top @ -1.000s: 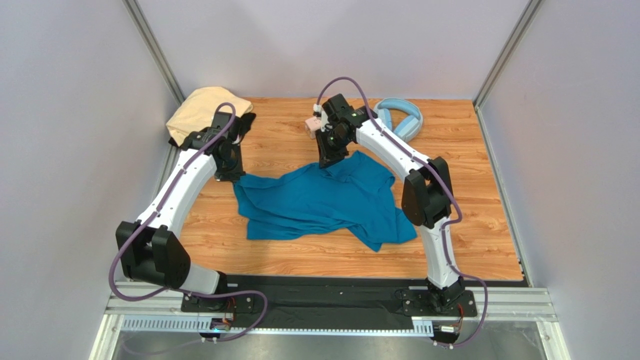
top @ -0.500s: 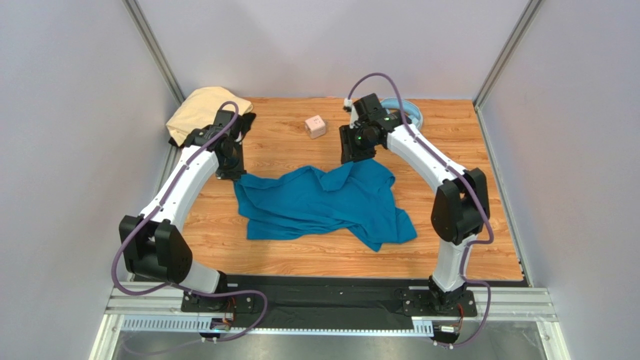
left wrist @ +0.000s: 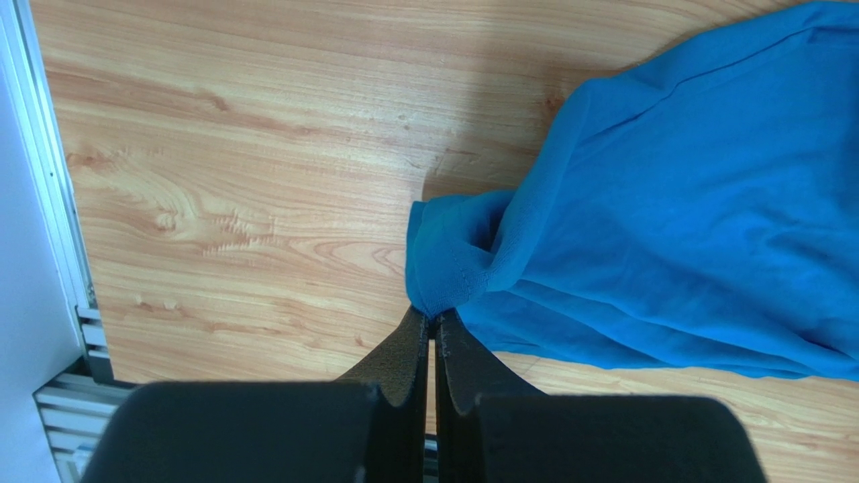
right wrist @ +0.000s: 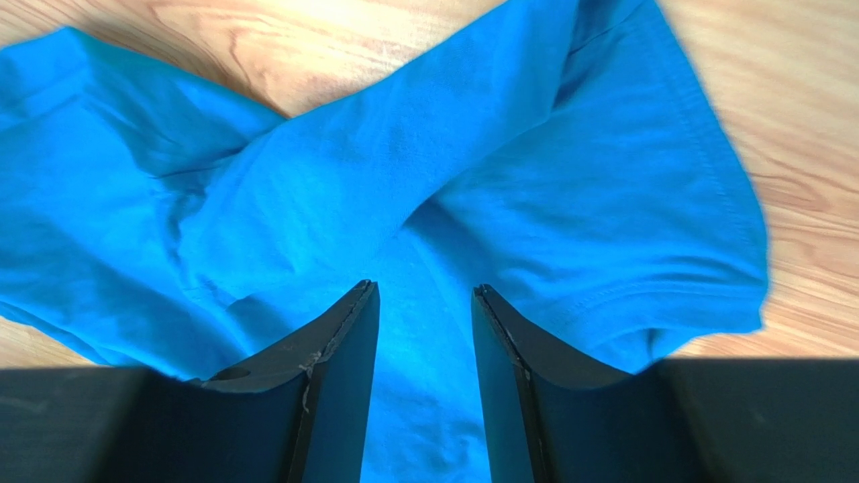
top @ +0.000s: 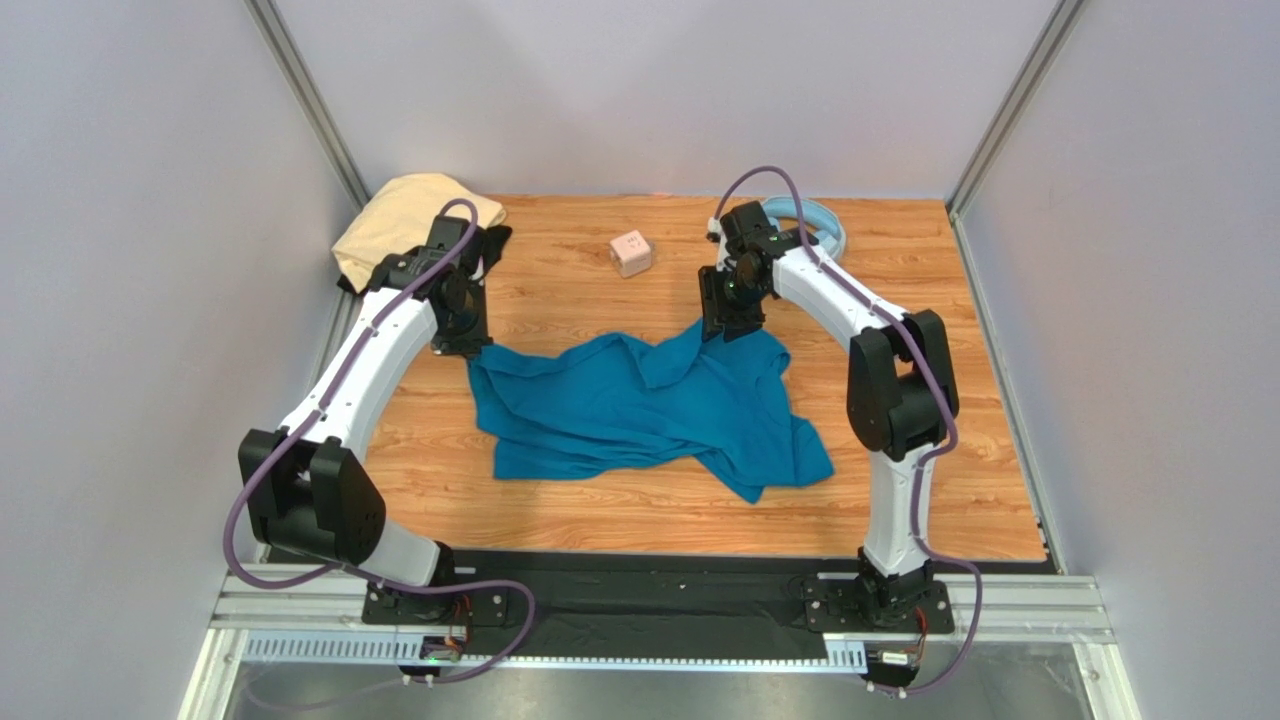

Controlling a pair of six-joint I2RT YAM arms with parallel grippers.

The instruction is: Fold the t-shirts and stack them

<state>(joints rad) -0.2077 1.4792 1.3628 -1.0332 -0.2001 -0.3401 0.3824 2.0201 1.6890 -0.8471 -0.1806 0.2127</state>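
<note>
A teal-blue t-shirt [top: 646,413] lies crumpled in the middle of the wooden table. My left gripper [top: 458,342] is at its far left corner, and in the left wrist view that gripper [left wrist: 434,317] is shut on a pinched fold of the teal cloth [left wrist: 454,262]. My right gripper [top: 726,323] hangs over the shirt's far right part. In the right wrist view it [right wrist: 423,290] is open, with teal cloth [right wrist: 565,191] below and nothing between its fingers. A pale tan t-shirt [top: 403,210] is bunched in the back left corner, with a dark cloth edge [top: 495,240] beside it.
A small pink cube [top: 631,252] sits on the table behind the teal shirt. Light-blue headphones [top: 819,225] lie at the back, partly behind the right arm. Grey walls close the table on three sides, and a metal rail [left wrist: 55,231] runs along the left edge.
My right gripper let go of the shirt's far middle edge, opened, and moved right to the far right part. The pink cube is uncovered. The left gripper kept its hold.
</note>
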